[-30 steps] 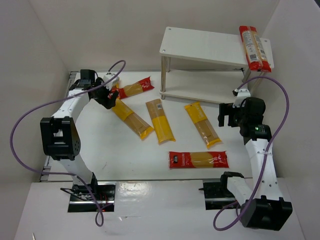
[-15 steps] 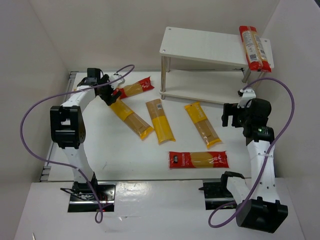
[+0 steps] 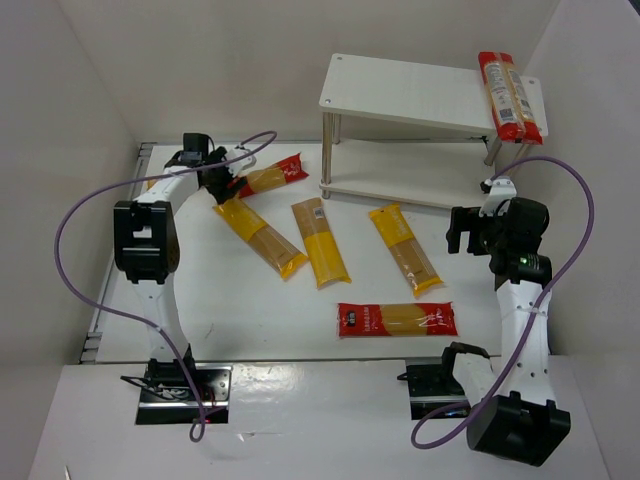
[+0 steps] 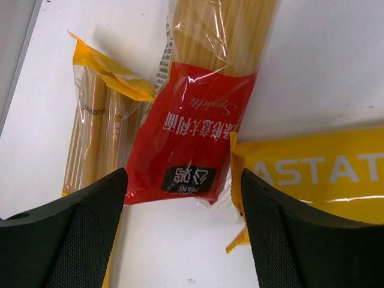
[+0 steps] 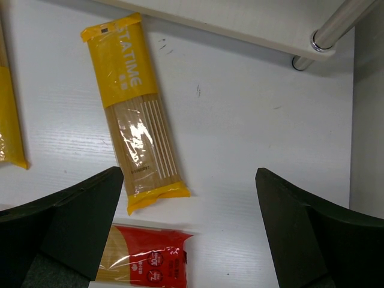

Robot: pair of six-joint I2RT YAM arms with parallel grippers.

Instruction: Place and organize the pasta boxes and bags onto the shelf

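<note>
The white two-tier shelf [image 3: 410,95] stands at the back right, with two red-ended packets [image 3: 508,95] on the right end of its top board. On the table lie a red-ended packet [image 3: 268,177], four yellow packets [image 3: 258,235] [image 3: 320,243] [image 3: 405,248] and another red-ended packet [image 3: 397,319]. My left gripper [image 3: 222,180] is open and empty, low over the red end [image 4: 192,144] of the far-left packet. A yellow packet [image 4: 99,132] lies to its left and another [image 4: 318,174] to its right. My right gripper [image 3: 462,230] is open and empty above the table.
The right wrist view shows a yellow packet [image 5: 135,120], a red packet end [image 5: 150,258], the shelf's lower board [image 5: 240,21] and a metal leg [image 5: 336,27]. White walls enclose the table on the left, back and right. Purple cables loop from both arms.
My left arm has swung back and its gripper has moved to the red end of the far-left packet. My right arm has shifted slightly right. No packet has moved.
</note>
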